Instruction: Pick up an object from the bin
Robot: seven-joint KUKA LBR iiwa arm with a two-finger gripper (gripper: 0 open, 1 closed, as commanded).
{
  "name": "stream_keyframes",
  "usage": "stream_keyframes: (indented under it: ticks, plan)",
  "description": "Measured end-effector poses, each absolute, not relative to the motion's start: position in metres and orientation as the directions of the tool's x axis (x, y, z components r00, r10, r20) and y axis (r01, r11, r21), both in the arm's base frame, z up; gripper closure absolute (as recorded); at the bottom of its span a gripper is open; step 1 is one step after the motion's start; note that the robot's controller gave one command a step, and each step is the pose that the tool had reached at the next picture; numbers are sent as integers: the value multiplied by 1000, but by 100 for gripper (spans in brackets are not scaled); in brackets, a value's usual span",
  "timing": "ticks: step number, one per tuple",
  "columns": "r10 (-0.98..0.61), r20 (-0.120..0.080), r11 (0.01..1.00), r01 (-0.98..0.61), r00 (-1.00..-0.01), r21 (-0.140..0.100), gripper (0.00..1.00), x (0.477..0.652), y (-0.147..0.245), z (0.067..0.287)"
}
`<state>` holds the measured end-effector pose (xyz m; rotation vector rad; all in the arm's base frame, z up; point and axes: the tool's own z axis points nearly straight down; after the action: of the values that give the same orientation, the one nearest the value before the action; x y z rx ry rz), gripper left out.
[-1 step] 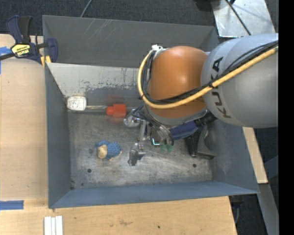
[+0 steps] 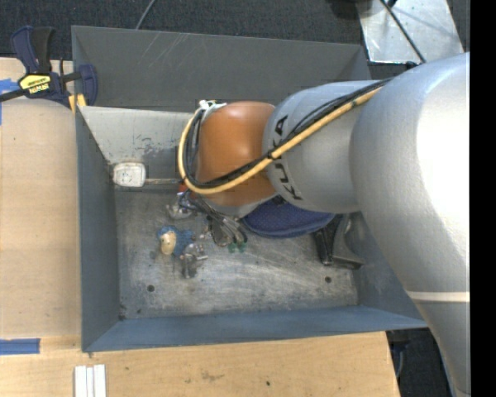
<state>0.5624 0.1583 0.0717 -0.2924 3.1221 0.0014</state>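
Target candidate: small dark tangle with green flecks [image 2: 231, 242], lying on the floor of the grey metal bin [image 2: 99, 255] near its middle, directly under the gripper [image 2: 216, 227]. Nothing is visibly clamped, so do not log it as held.

Gripper state: you cannot tell whether it is wide or narrow. The rounded orange wrist cover [image 2: 231, 151] and the yellow cable [image 2: 314, 129] looped over it hide the tip.

Neighbours:
- The small blue-and-cream lump [image 2: 167, 240] sits near the tangle on its camera-left.
- The small grey-blue angular piece [image 2: 190, 260] is near, toward the front wall.
- The dark blue round pad [image 2: 285, 220] lies just beside the tangle on the right, partly under the arm.
- The black angled bracket [image 2: 335, 248] is further right.
- The white rectangular block on a thin metal stem [image 2: 129, 174] lies at the back left, well apart.

Step in hand, as you should judge it: final descent and closing.
- Come straight down so the tangle stays centred.
- Keep off the blue pad's edge, which would likely snag.
- Close only at floor level, then lift vertically and check that something comes up.
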Motion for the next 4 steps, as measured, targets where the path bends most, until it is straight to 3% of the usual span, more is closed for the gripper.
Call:
stream_keyframes:
  ticks: [1, 2, 3, 4]
  plan:
    - [-84, 2, 996, -84, -996, 0, 0, 541, 162, 101]
    - [424, -3, 906, 424, -906, 2, 0, 553, 148, 104]
    - [362, -4, 932, 362, -932, 0, 0, 559, 170, 73]
    - [362, -5, 932, 362, -932, 2, 0, 561, 170, 75]
